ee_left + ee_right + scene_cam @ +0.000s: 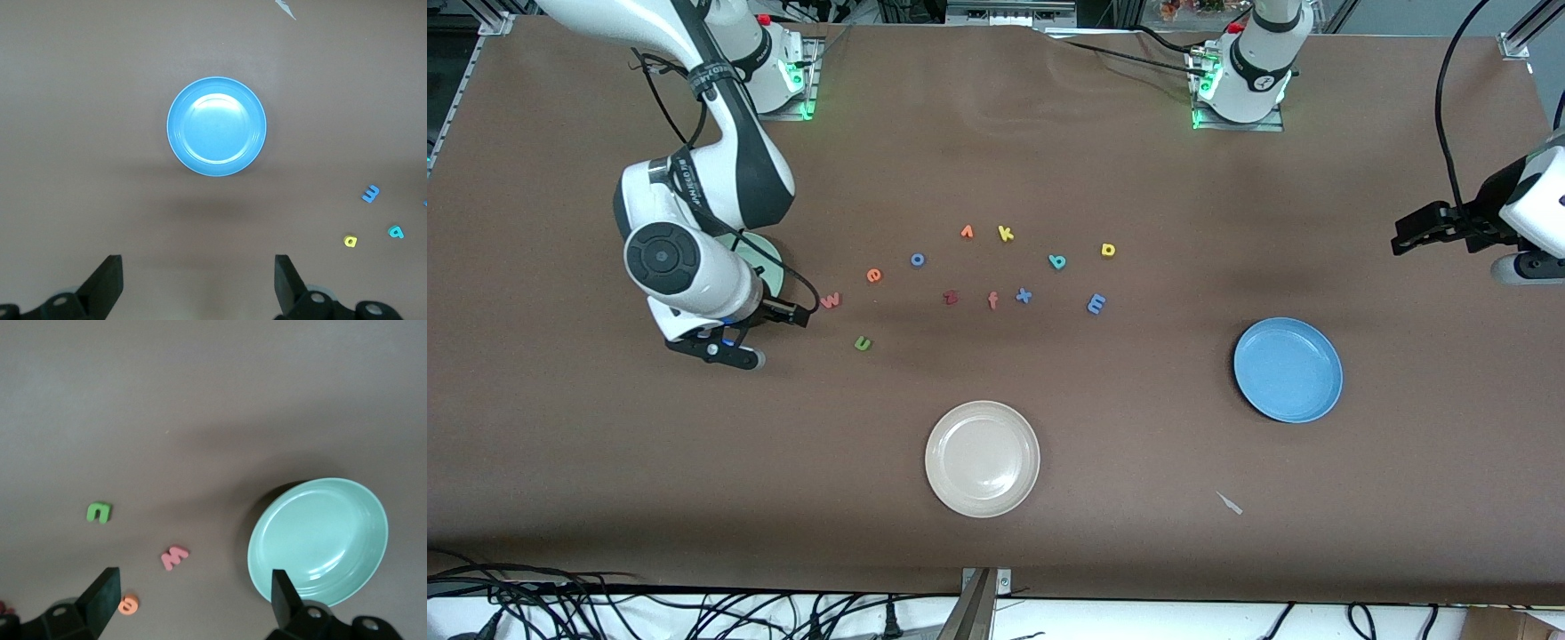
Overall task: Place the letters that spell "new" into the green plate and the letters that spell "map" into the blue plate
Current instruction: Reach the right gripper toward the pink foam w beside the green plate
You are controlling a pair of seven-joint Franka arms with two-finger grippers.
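The green n [863, 343] [99, 513], orange e [873, 276] [128, 605] and salmon w [831, 300] [174, 557] lie loose on the table. Beside them sits the green plate [772, 267] [318, 540], mostly hidden under the right arm in the front view. My right gripper [716, 349] [193, 580] hangs open and empty over the table between that plate and the w. The blue m [1096, 304] [371, 194], teal a [1057, 261] [395, 232] and yellow p [1108, 250] [350, 241] lie toward the left arm's end. The blue plate [1288, 370] [216, 127] is empty. My left gripper [1409, 236] [198, 267] is open, high over bare table.
An empty beige plate [983, 458] sits nearer the front camera than the letters. Among the letters lie an orange letter [967, 232], yellow k [1006, 234], blue o [918, 260], dark red z [951, 298], salmon f [992, 300] and blue x [1024, 296]. A white scrap [1230, 503] lies near the front edge.
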